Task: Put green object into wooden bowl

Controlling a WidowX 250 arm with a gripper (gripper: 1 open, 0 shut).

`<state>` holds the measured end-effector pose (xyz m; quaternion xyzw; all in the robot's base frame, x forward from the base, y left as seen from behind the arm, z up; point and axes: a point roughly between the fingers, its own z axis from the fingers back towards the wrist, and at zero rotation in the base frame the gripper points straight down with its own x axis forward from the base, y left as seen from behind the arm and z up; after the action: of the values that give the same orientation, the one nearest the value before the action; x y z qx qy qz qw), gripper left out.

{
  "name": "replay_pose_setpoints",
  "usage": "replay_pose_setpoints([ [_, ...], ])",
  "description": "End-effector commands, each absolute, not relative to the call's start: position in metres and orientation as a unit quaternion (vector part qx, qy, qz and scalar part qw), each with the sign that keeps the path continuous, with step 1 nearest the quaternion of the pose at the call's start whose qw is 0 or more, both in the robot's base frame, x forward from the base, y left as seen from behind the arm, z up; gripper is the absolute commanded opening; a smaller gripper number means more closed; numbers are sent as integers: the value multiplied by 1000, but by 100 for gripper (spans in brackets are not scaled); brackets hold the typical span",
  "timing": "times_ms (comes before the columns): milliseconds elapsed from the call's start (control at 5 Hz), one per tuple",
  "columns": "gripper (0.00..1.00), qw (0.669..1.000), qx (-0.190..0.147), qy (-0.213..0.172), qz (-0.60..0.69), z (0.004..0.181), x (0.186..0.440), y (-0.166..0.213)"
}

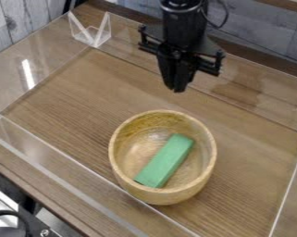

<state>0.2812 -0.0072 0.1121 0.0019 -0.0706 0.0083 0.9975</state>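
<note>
Black robot gripper [178,86]: upper centre of frame, pointing down, fingers clenched together, grasping nothing | Small flat bright green rectangular block [166,160]: lying tilted inside round light tan wooden bowl [123,153], lower centre | Gripper above bowl, apart.

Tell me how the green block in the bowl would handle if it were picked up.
The green block looks rigid: straight edges, no sag as it leans on the wooden bowl's curved inside. Probably light, being small and thin. Flat faces make rolling unlikely, though it may slide.
</note>
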Motion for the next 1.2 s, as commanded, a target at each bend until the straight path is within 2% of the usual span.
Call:
replay_pose_setpoints([
  [0, 100, 996, 2, -84, 0, 120, 286, 4],
  [400, 100, 997, 2, -74, 13, 108, 294, 5],
  [1000, 100, 998, -3, -64, -9, 116, 298, 6],
])
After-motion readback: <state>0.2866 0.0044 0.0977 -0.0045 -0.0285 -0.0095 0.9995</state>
